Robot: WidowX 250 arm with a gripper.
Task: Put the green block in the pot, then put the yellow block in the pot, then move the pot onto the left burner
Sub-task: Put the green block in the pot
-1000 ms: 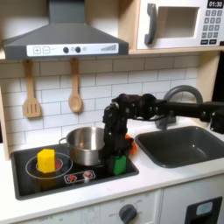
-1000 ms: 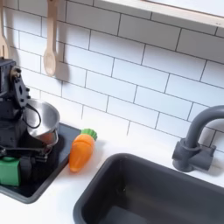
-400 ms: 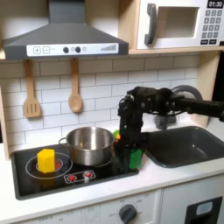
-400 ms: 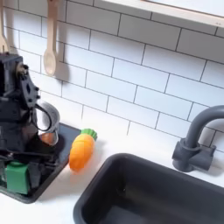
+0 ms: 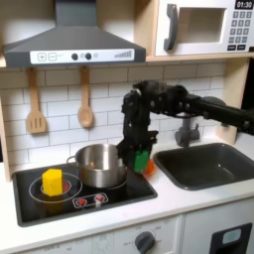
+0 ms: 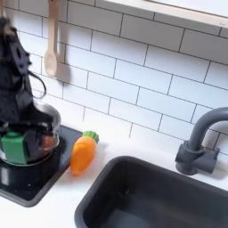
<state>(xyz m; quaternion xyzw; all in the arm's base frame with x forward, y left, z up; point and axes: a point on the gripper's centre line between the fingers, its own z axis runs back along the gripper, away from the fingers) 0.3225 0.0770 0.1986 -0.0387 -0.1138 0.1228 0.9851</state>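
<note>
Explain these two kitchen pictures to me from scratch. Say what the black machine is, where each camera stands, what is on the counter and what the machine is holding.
The black machine is a robot arm with a two-fingered gripper at its end, working over a toy kitchen.

The first exterior view faces the kitchen from the front: stove at the first exterior view's left, sink at its right, wooden utensils hanging on the tiled wall. The second exterior view is a closer picture of the same counter, showing the tap and sink.

On the stove stands a shiny steel pot. A yellow block sits on the burner at the first exterior view's left. A toy carrot lies on the white counter between stove and sink.

The gripper holds a green block, lifted off the stove and close by the pot's rim, not yet inside it.
</note>
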